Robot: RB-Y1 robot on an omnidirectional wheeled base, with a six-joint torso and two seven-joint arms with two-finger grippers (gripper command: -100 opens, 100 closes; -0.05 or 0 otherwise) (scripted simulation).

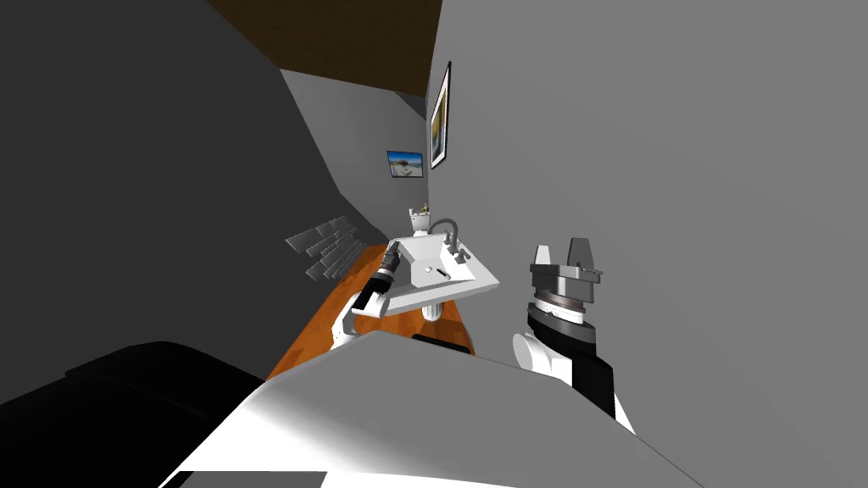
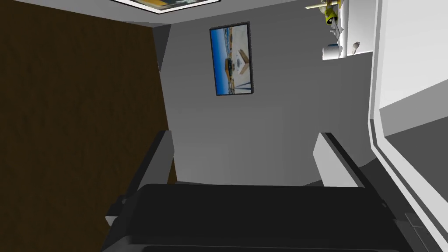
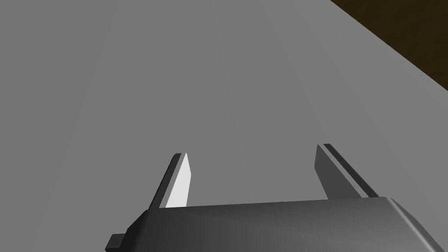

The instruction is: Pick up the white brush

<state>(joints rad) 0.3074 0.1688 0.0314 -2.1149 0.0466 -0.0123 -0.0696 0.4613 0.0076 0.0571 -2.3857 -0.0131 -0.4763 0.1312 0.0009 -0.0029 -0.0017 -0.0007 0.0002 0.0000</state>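
A white sink (image 1: 479,280) hangs on the grey wall ahead of me. In its basin lies a small slim thing, white with a dark end, which looks like the brush (image 1: 442,273). My left gripper (image 1: 392,250) reaches along the sink's left rim, to the left of the brush and apart from it. In the left wrist view the left gripper (image 2: 244,135) is open and holds nothing, with the sink's white rim (image 2: 378,87) beside one finger. My right gripper (image 1: 561,247) is raised near the wall to the right of the sink. It (image 3: 253,151) is open and holds nothing.
A grey faucet (image 1: 447,227) arches over the basin's far side. Beyond the sink stands a white toilet (image 1: 420,223) with small items on top. An orange-brown floor (image 1: 339,296) runs along the left of the sink, and a black area (image 1: 127,398) lies at my lower left.
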